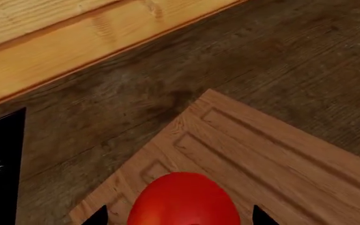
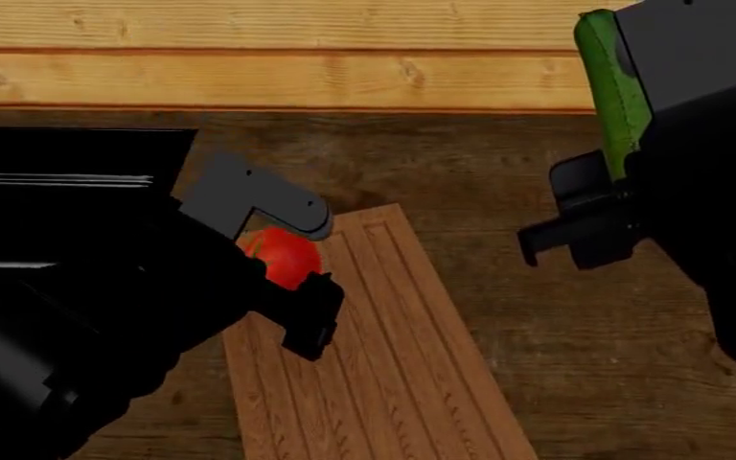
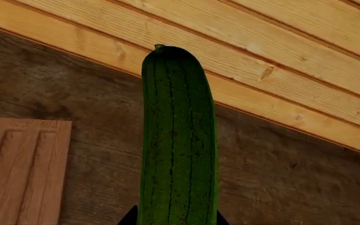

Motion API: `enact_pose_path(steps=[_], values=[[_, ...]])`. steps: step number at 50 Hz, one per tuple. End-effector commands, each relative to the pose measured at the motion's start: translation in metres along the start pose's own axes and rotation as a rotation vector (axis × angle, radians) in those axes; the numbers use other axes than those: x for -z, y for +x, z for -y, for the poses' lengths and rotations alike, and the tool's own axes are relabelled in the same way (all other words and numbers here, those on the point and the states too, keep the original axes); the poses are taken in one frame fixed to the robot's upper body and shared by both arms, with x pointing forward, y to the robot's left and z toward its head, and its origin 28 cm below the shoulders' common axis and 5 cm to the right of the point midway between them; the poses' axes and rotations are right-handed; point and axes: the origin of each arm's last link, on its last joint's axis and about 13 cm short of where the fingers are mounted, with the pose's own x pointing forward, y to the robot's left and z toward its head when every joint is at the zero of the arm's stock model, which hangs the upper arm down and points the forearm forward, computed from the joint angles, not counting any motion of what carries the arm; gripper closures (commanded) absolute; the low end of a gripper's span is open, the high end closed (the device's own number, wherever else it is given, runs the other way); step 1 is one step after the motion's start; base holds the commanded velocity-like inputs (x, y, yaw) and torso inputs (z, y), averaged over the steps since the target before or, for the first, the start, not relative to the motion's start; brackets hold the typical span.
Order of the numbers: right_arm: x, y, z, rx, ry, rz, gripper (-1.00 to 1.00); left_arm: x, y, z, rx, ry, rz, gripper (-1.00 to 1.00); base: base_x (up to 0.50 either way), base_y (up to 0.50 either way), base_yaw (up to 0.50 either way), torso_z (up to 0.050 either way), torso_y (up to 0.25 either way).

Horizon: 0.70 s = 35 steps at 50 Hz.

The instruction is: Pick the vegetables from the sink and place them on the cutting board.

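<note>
The red tomato point(image 1: 183, 199) sits between my left gripper's point(image 1: 180, 219) fingertips over the far left corner of the grooved cutting board point(image 1: 273, 154). A thin gap shows on each side of it, so the jaws look open around it. In the head view the tomato point(image 2: 279, 257) lies within the left gripper point(image 2: 288, 264) at the board's point(image 2: 394, 374) far left corner. My right gripper point(image 3: 176, 219) is shut on the dark-green cucumber point(image 3: 176, 140) and holds it in the air, right of the board, pointing at the wall; it shows in the head view point(image 2: 609, 86). The black sink point(image 2: 74, 158) is at the left.
The dark rough wooden countertop point(image 2: 471, 192) surrounds the board. A light wooden wall panel point(image 2: 342, 57) runs along the back. The sink's edge point(image 1: 2, 164) is close beside the board's corner. The board's edge also shows in the right wrist view point(image 3: 17, 173).
</note>
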Motion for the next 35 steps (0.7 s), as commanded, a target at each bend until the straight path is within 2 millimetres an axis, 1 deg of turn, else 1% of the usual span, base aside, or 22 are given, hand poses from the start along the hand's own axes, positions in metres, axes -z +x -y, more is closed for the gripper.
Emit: enact_pose_path(steps=[1,8,11,12,14,25,28,31,33,35], values=[[-0.006,0.000,0.002,-0.004,0.009,0.039,1.00,-0.002,-0.003,0.010,0.070,-0.029,0.016,-1.00,0.00,0.00,0.00,0.000,0.000],[-0.006,0.000,0.001,-0.008,0.010,0.038,1.00,-0.009,-0.007,0.007,0.064,-0.025,0.045,-1.00,0.00,0.00,0.00,0.000,0.000],[-0.006,0.000,0.001,-0.009,0.008,0.039,1.00,-0.016,-0.011,0.005,0.057,-0.024,0.072,-1.00,0.00,0.00,0.00,0.000,0.000],[-0.006,0.000,0.000,-0.010,0.009,0.039,1.00,-0.023,-0.014,0.003,0.049,-0.024,0.101,-1.00,0.00,0.00,0.00,0.000,0.000],[-0.004,0.001,0.000,-0.013,0.007,0.034,1.00,-0.030,-0.018,0.000,0.039,-0.027,0.130,-1.00,0.00,0.00,0.00,0.005,0.000],[-0.004,-0.001,-0.001,-0.021,0.021,0.030,1.00,-0.059,-0.041,-0.013,-0.004,-0.053,0.261,-1.00,0.00,0.00,0.00,0.000,0.000],[-0.004,0.000,-0.003,-0.054,0.028,0.013,1.00,-0.062,-0.043,-0.017,-0.021,-0.077,0.308,-1.00,0.00,0.00,0.00,0.000,0.000],[-0.009,-0.001,-0.006,-0.071,0.027,-0.001,1.00,-0.063,-0.048,-0.019,-0.030,-0.090,0.340,-1.00,0.00,0.00,0.00,0.000,0.000],[-0.010,0.000,-0.009,-0.058,-0.031,-0.030,1.00,-0.062,-0.049,-0.021,-0.030,-0.106,0.352,-1.00,0.00,0.00,0.00,0.000,0.000],[-0.010,0.002,-0.012,-0.087,-0.030,-0.053,1.00,-0.062,-0.051,-0.023,-0.028,-0.125,0.375,-1.00,0.00,0.00,0.00,0.000,0.000]])
